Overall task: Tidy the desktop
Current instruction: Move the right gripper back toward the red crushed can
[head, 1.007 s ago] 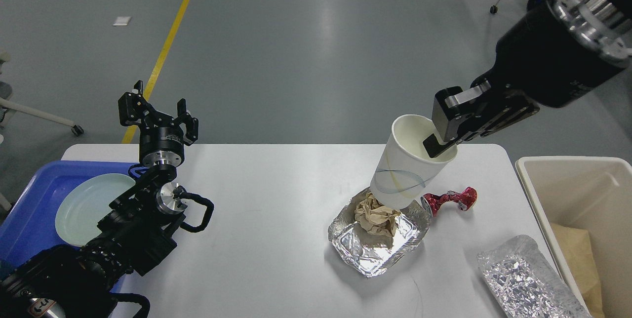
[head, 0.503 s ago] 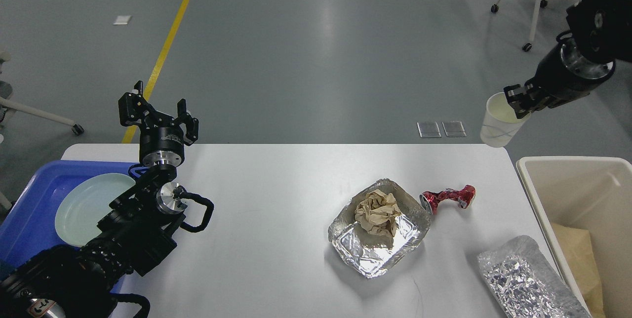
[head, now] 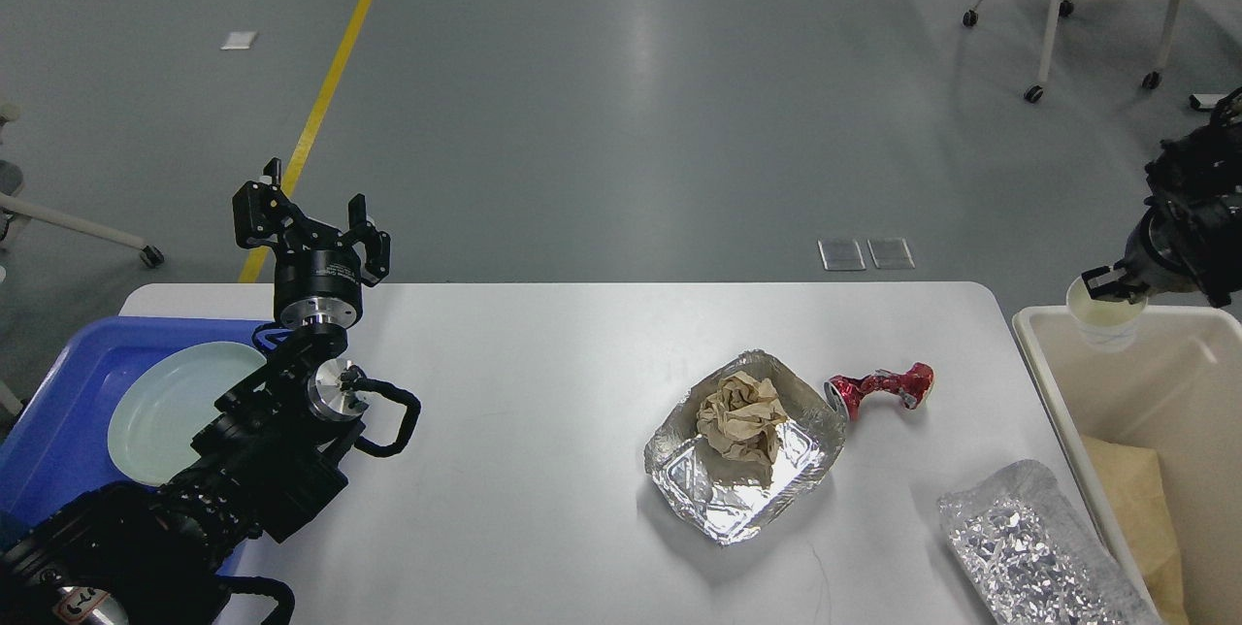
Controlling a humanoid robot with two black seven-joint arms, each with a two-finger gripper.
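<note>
Right gripper [head: 1112, 281] of ours pinches the rim of a white paper cup [head: 1102, 318] over the far end of the cream bin [head: 1053, 382] — cup upright. Our left gripper [head: 309, 222] stands raised above the desktop's far left corner, fingers spread, holding nothing. On the desktop [head: 505, 411]: a foil tray [head: 742, 494] with crumpled brown paper [head: 742, 416], a crushed red can [head: 881, 389] just beside it, a foil packet [head: 1029, 547] near the bin. Left — a pale plate [head: 170, 407] in the blue tray [head: 58, 411].
</note>
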